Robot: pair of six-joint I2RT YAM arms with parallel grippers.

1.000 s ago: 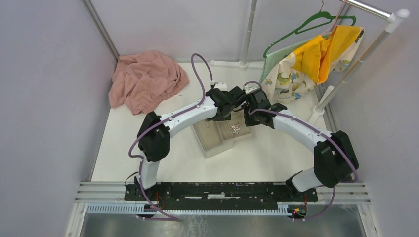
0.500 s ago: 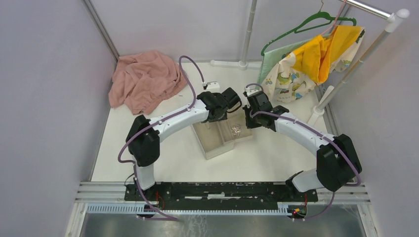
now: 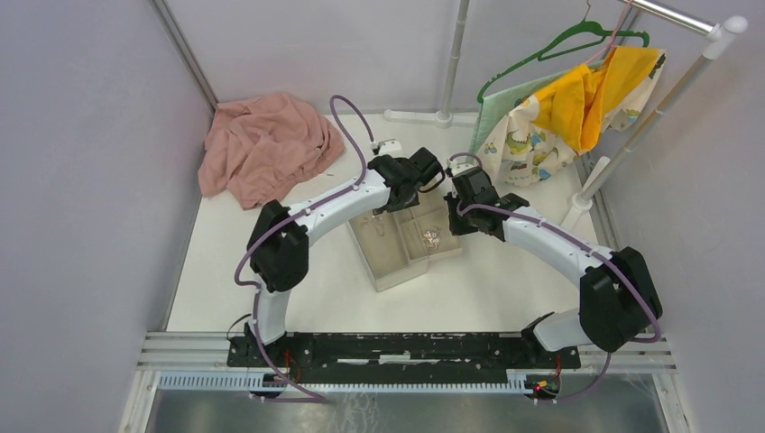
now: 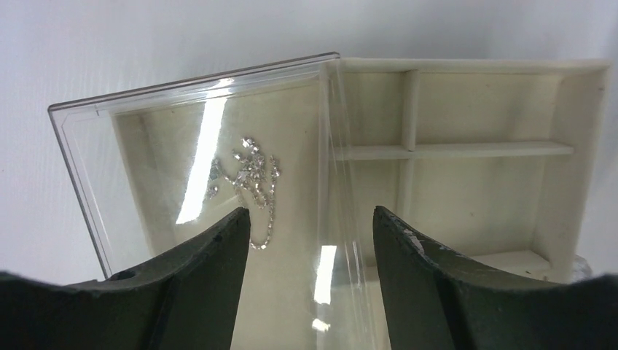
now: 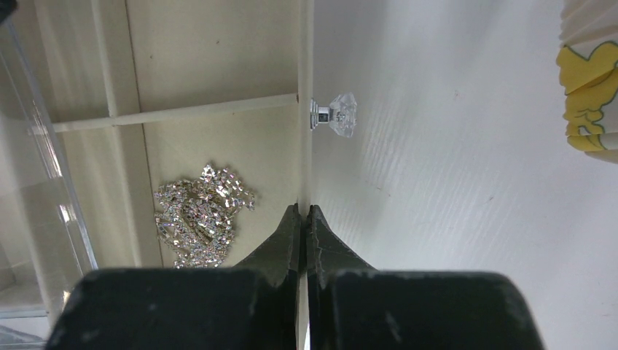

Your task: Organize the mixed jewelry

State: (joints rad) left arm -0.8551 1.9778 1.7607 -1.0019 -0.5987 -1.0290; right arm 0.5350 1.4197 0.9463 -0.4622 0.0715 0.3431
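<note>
My left gripper (image 4: 312, 213) is open, its dark fingers set apart. The right edge of a clear, flat plastic panel (image 4: 146, 153) runs down between them. Neither finger seems to touch it, but the panel's lower part is cut off behind my fingers. My right gripper (image 5: 302, 211) is pressed shut, its tips right at the thin side wall of the beige compartment tray (image 5: 218, 44). I cannot tell whether that wall is nipped between them.

Just left of my right fingers, on the tray floor, lies the mixed jewelry (image 5: 200, 215), a heap of tiny glittering silver-coloured pieces. Its lower edge is hidden by my gripper body, and I cannot make out single pieces. From my left wrist another, smaller heap shows through the clear panel, crossed by streaks of glare, with a thin chain trailing down.

A clear faceted knob on a silver stem (image 5: 335, 114) sticks out from the outer side of the tray wall, over the white table (image 5: 452, 189).
</note>
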